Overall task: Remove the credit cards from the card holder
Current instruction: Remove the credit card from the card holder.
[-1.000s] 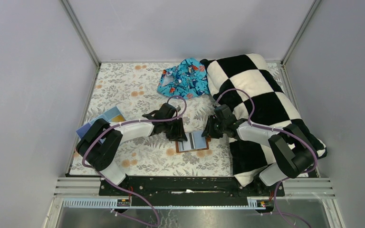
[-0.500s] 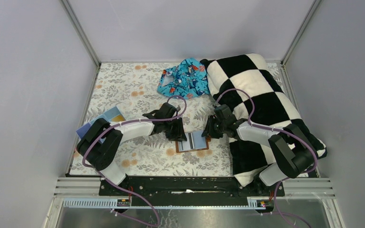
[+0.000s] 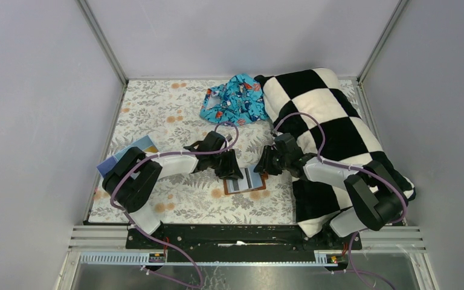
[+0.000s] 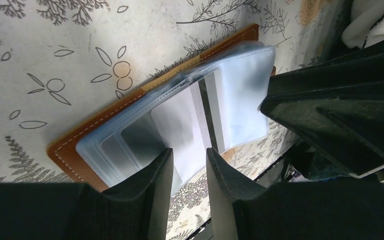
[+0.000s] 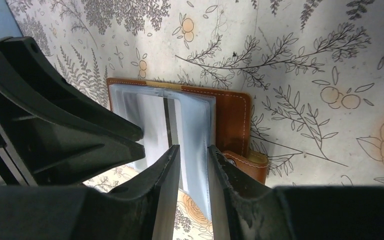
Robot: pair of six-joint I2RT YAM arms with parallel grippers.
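Note:
The reddish-brown card holder (image 3: 246,188) lies open on the floral cloth between both arms, its clear sleeves facing up. In the left wrist view the holder (image 4: 80,137) shows pale sleeves and a pale card with a dark stripe (image 4: 192,125). My left gripper (image 4: 189,150) hovers over the sleeves' near edge, jaws slightly apart, nothing between them. My right gripper (image 5: 193,147) is over the holder's (image 5: 232,115) right sleeve, jaws slightly apart above pale plastic. The striped card (image 5: 155,120) lies just left of it. In the top view the left gripper (image 3: 232,170) and right gripper (image 3: 264,167) flank the holder.
A black-and-white checkered blanket (image 3: 326,121) covers the table's right side, under my right arm. A blue patterned cloth (image 3: 234,99) lies at the back centre. Flat blue things, one with a yellow patch (image 3: 140,147), lie by the left edge.
My left gripper has shifted a little right and nearer, onto the holder's left edge. My right gripper has barely moved. The holder stays where it was.

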